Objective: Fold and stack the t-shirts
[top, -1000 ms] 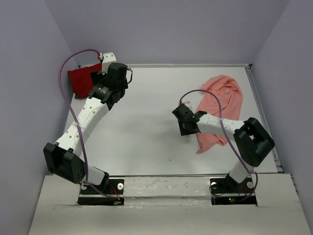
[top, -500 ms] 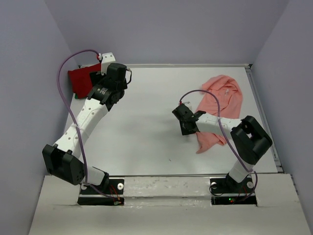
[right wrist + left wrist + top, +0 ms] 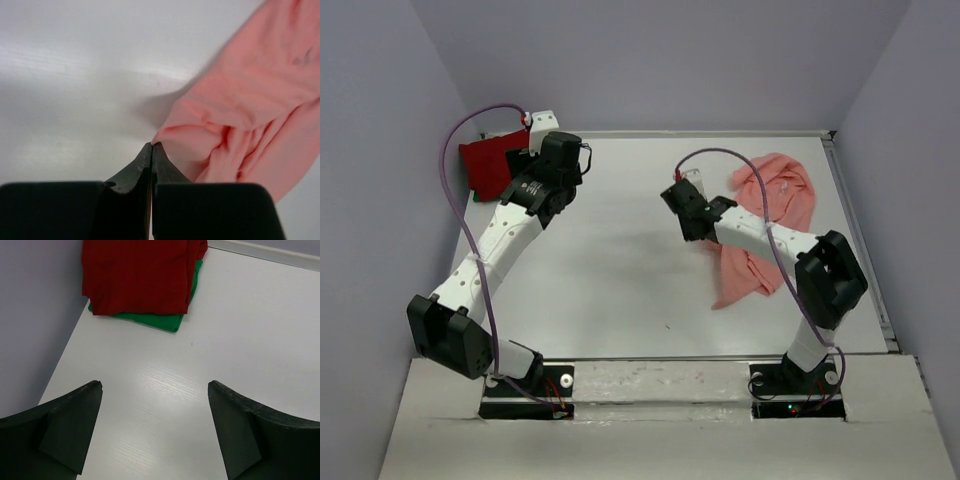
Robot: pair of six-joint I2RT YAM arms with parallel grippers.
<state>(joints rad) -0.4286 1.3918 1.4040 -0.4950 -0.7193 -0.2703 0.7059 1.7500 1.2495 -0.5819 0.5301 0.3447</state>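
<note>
Two of three shirts look done: dark red t-shirt (image 3: 140,275) folded on top of green t-shirt (image 3: 160,320), stacked at the far-left corner of the surface (image 3: 610,270), tight against the wall (image 3: 30,315). The green one pokes out along the stack's near and right edges.

Left gripper (image 3: 154,390) hovers just short of that stack, jaws spread wide, nothing between them.

Salmon-pink t-shirt (image 3: 775,195) is unfolded and rumpled on the right half, running from the far-right corner down toward the near edge. Right gripper (image 3: 151,146) is at its left edge, jaws pressed together and pinching a small fold of it right at the tips. Shadow under that fold suggests the cloth is lifted off the surface there.

My read on the risks:
- The bite is very shallow, tip-only. Any quick pull and the fold likely slips out, costing a re-grasp.
- Single-point hold on a bunched shirt: dragging it toward the middle probably ropes it up instead of laying it flat, so the fold comes out crooked.
- The left arm is well apart from the shirt, so there is no second hold to spread it until that arm comes across.
- Later, the stack sits against the wall, so a careless drop of the third pad could push it askew.
</note>
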